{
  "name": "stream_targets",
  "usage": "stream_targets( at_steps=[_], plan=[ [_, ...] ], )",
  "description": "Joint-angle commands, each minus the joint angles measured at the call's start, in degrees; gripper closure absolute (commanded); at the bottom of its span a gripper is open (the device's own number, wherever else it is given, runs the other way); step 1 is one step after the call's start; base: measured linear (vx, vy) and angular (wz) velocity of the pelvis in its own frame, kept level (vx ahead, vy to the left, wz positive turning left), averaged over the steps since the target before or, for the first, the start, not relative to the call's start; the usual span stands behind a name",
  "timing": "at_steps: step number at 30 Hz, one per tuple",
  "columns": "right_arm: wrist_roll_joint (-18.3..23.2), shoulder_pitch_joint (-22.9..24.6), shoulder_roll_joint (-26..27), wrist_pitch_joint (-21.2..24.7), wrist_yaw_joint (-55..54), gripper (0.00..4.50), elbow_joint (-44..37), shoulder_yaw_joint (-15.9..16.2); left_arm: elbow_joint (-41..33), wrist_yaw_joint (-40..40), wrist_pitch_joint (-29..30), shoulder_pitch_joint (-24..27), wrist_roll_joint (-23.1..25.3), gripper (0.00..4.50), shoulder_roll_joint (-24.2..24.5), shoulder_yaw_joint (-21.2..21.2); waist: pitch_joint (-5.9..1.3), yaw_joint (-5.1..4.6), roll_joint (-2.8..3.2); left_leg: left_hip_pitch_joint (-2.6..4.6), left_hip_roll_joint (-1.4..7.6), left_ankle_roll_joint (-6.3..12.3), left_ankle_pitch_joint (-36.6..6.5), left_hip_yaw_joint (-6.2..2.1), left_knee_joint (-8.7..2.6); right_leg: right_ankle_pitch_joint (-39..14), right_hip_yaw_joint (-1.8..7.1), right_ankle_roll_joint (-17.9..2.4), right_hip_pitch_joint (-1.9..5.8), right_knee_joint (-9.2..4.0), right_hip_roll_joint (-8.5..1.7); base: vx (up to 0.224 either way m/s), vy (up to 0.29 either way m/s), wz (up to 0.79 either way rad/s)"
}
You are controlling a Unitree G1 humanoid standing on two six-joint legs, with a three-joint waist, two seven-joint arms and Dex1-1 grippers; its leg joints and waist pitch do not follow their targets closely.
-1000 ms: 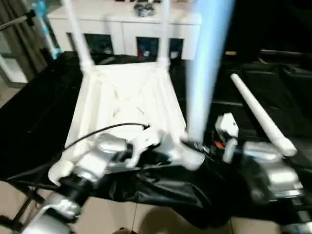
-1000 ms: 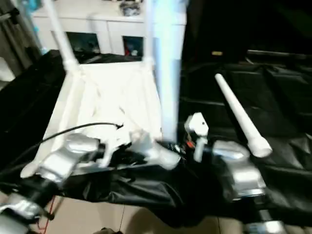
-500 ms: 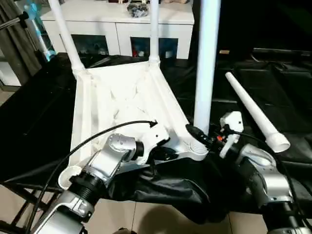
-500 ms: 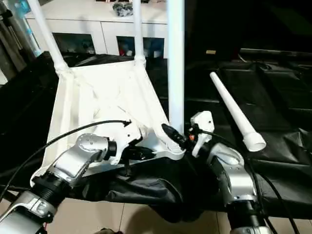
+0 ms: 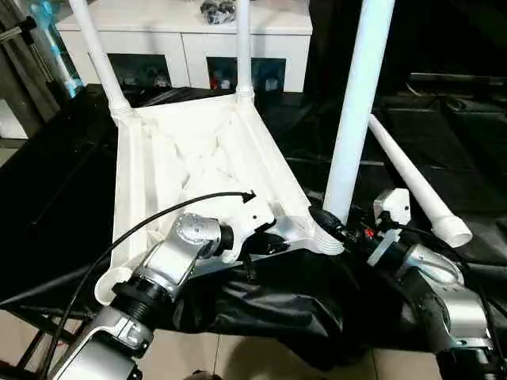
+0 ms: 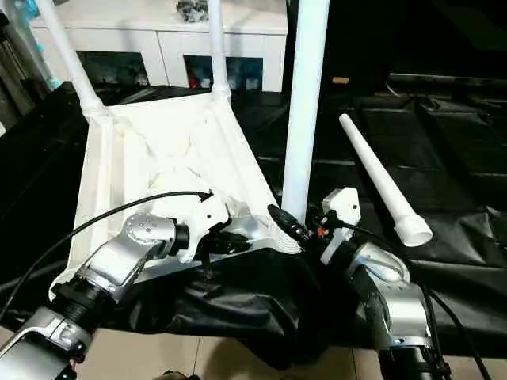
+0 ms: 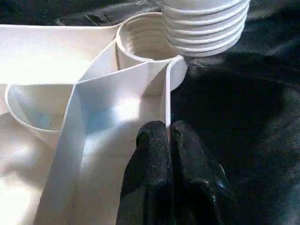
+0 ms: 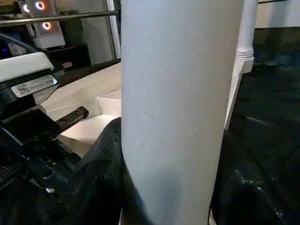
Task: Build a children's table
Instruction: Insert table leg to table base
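The white tabletop lies upside down on black cloth, with two white legs standing in its far corner sockets. My left gripper is shut on the thin rim wall by the near right corner socket; its black fingers pinch that wall. My right gripper is shut on a third leg low down and holds it upright, leaning slightly right. That leg's ribbed end sits just beside the socket's mouth. A fourth leg lies loose on the cloth at the right.
A white cabinet with glass doors stands right behind the tabletop. Black cloth covers the work surface and hangs crumpled over its near edge. A black cable arcs over my left forearm.
The view has shifted and steadied. The held leg's top now leans further right while its ribbed end stays by the near right corner. My left gripper keeps its hold on the rim.
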Motion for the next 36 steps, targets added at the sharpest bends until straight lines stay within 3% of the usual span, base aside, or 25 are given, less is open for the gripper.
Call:
stream_targets(
  at_steps=[1,3,4,5,8,12,16,19,22,26,29,32,36],
  plan=[
    [0.14,-0.29,0.04,2.2,-1.36,2.62,0.69,-0.56,-3.05,-0.55,-2.85,-1.37,-0.89,4.5,0.48,2.13,-3.53,-0.01,-0.03,1.48,3.79,1.18,-19.34,-2.16,-4.73,-16.66,2.24,-11.44,1.33,-4.41,-4.14,0.0,0.0,0.0],
    [0.66,-1.32,0.33,2.71,-1.81,2.62,-0.21,-0.54,-4.58,-2.52,-0.95,-1.31,-3.29,4.5,0.19,2.84,-3.55,0.02,-0.07,1.47,3.77,1.26,-18.64,-2.1,-4.67,-15.53,2.21,-11.84,1.36,-4.27,-4.09,0.0,0.0,0.0],
    [0.85,-1.75,0.42,2.92,-1.98,2.62,-0.65,-0.51,-6.07,-3.67,0.63,-1.29,-4.46,4.05,0.46,3.14,-3.65,0.06,0.0,1.41,3.83,1.47,-17.52,-2.05,-4.63,-14.28,2.22,-12.42,1.52,-4.01,-4.11,0.0,0.0,0.0],
    [1.05,-2.11,0.49,3.19,-2.16,2.62,-1.07,-0.5,-7.5,-4.64,1.91,-1.29,-5.45,4.05,0.83,3.44,-3.65,0.06,0.0,1.41,3.83,1.47,-17.52,-2.05,-4.63,-14.28,2.22,-12.42,1.52,-4.01,-4.11,0.0,0.0,0.0],
    [1.54,-2.95,0.68,3.89,-2.29,2.62,-2.41,-0.26,-10.3,-4.14,3.57,-1.98,-8.69,3.76,0.73,6.79,-3.88,0.5,0.08,1.33,3.91,2.42,-13.69,-1.82,-4.28,-7.9,2.13,-14.91,1.62,-3.22,-3.92,0.0,0.0,0.0],
    [1.39,-3.47,0.81,4.74,-2.72,2.62,-3.05,0.26,-6.77,2.73,5.31,-6.67,-9.91,3.66,-0.71,12.7,-4.06,0.54,-0.13,1.08,3.48,4.33,-10.37,-1.72,-3.71,-5.55,1.93,-14.93,2.08,-2.88,-3.98,0.0,0.0,0.0],
    [-0.37,-4.23,0.68,4.81,-3.65,2.62,-1.53,1.37,-1.56,15.89,5.3,-15.21,-7.29,3.66,-3.98,16.87,-3.9,0.44,-0.35,1.15,3.38,3.96,-11.49,-1.76,-3.57,-9.94,1.8,-13.37,2.1,-3.42,-3.9,0.0,0.0,0.0],
    [-1.22,-4.48,0.46,5.3,-4.32,2.62,-1.09,1.71,-6.79,14.62,7.06,-16.57,-9.95,3.66,-7.06,16.67,-3.97,0.73,-0.4,1.09,3.73,3.81,-10.28,-1.83,-3.59,-9.18,1.85,-14.06,2.15,-3.28,-4.1,0.0,0.0,0.0],
    [-1.55,-4.74,0.26,5.2,-4.47,2.62,-0.74,1.78,-11.34,13.09,8.42,-17.12,-11.86,3.66,-10.39,14.82,-4.13,1.17,-0.53,0.97,3.78,5.41,-7.71,-1.69,-3.26,-5.59,1.89,-15.12,2.21,-2.9,-4.14,0.0,0.0,0.0],
    [-2.08,-5.15,-0.21,5.13,-4.83,2.62,-0.2,1.79,-16.83,11.22,8.68,-16.52,-16.24,3.66,-16.04,11.06,-4.02,1.62,-0.79,0.81,3.61,6.24,-8.03,-1.54,-3.07,-7.99,1.88,-14.66,2.3,-3.25,-4.22,0.0,0.0,0.0],
    [-2.2,-5.23,-0.28,5.09,-4.88,2.62,-0.19,1.79,-17.61,11.0,8.56,-16.23,-17.05,3.66,-17.0,10.49,-3.84,1.34,-0.71,0.61,3.48,5.99,-9.12,-1.68,-3.2,-10.49,1.72,-13.64,2.4,-3.47,-4.0,0.0,0.0,0.0],
    [-2.31,-5.36,-0.32,5.16,-4.95,2.62,-0.23,1.72,-18.06,11.22,9.24,-15.91,-16.95,3.66,-17.54,10.62,-3.84,1.09,-0.78,0.86,3.5,5.41,-10.37,-1.66,-3.18,-12.84,1.72,-12.76,2.2,-3.85,-3.87,0.0,0.0,0.0],
    [-2.19,-5.92,-0.85,5.29,-5.18,2.62,-0.14,1.34,-16.65,13.24,8.13,-15.52,-15.44,3.66,-16.03,13.21,-3.92,0.94,-0.75,0.84,3.5,5.23,-10.31,-1.75,-3.23,-12.3,1.67,-12.39,2.18,-3.74,-3.69,0.0,0.0,0.0]
  ],
)
